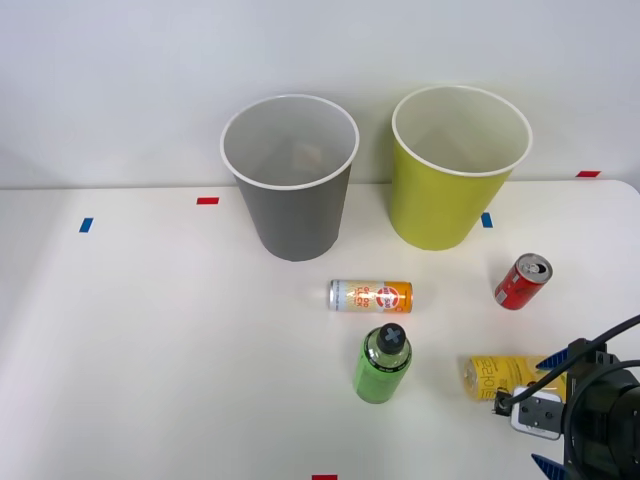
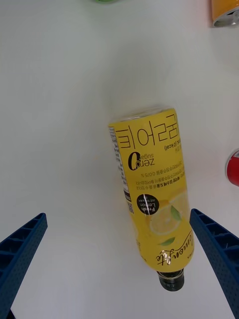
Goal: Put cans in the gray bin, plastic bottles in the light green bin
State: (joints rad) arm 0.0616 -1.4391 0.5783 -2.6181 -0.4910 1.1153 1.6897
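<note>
In the front view, the right gripper (image 1: 550, 412) is seen spread wide above the lemon bottle (image 1: 500, 376) lying on the table (image 1: 150, 350); the green bottle (image 1: 382, 364) stands well beyond the fingers. In the right wrist view, the lemon bottle (image 2: 152, 192) lies between the released fingers (image 2: 22, 249), untouched; the red can (image 2: 233, 167) lies just outside one fingertip.

gray bin (image 1: 296, 205) white rim | lime bin (image 1: 445, 195) | yellow lemon-print bottle (image 2: 152, 192) | red can (image 1: 522, 282) | green bottle (image 1: 381, 366) black cap
</note>
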